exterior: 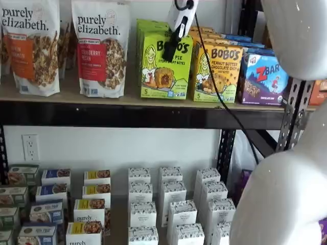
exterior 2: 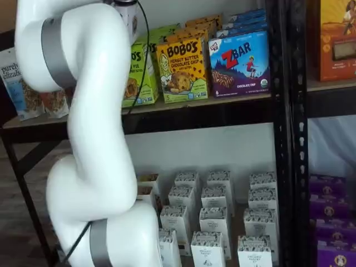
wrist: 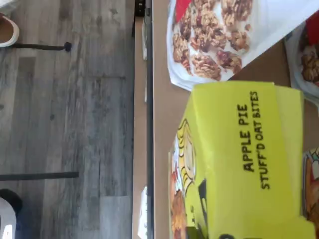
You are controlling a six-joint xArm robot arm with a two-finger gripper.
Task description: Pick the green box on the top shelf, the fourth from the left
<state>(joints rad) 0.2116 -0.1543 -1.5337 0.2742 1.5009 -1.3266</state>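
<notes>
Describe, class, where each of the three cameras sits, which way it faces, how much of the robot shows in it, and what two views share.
Wrist view: rides the arm, looking down on the green box and the top shelf; no robot part shows.
A shelf view: fixed in front, facing the shelves; shows the gripper shut on the green box, plus white arm segments.
A shelf view: fixed, angled from one side; the white arm hides the gripper.
Shared: both shelf views show the yellow-orange Bobo's box.

Yellow-orange box [exterior: 220,72] tight beside green box [exterior: 166,71]
</notes>
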